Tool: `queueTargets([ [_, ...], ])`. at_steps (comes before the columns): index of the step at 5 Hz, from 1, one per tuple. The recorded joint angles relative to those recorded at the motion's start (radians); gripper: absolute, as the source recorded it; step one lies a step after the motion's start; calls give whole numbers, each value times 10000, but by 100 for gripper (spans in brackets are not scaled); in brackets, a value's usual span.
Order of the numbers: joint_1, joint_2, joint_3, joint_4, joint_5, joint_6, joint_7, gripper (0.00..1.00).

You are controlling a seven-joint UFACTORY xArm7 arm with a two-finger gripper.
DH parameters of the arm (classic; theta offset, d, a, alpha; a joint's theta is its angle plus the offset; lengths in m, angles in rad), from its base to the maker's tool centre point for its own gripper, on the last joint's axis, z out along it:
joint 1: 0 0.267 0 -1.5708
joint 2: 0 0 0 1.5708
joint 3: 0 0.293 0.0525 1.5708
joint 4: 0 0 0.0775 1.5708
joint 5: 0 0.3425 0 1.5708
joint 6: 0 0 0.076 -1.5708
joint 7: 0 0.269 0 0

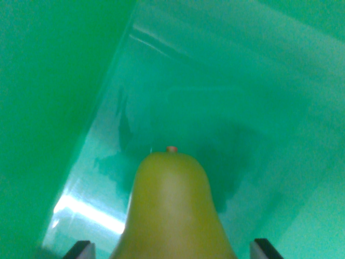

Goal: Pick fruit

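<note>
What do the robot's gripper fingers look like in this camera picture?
Only the tips of the gripper show: two dark, flat-topped, blocky fingertips with paler edges, at the bottom corners of the wrist view. No cables or markings are visible.

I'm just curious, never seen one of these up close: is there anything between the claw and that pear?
Nothing visible. The pear sits directly between the two dark fingertips at the bottom corners, with only glossy green surface around it.
</note>
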Motion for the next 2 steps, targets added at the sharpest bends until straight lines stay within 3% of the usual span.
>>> queueTargets([
  [1, 0, 0, 0, 0, 0, 0, 0, 100],
  [2, -1, -161, -1, 209, 25, 368, -28, 100],
])
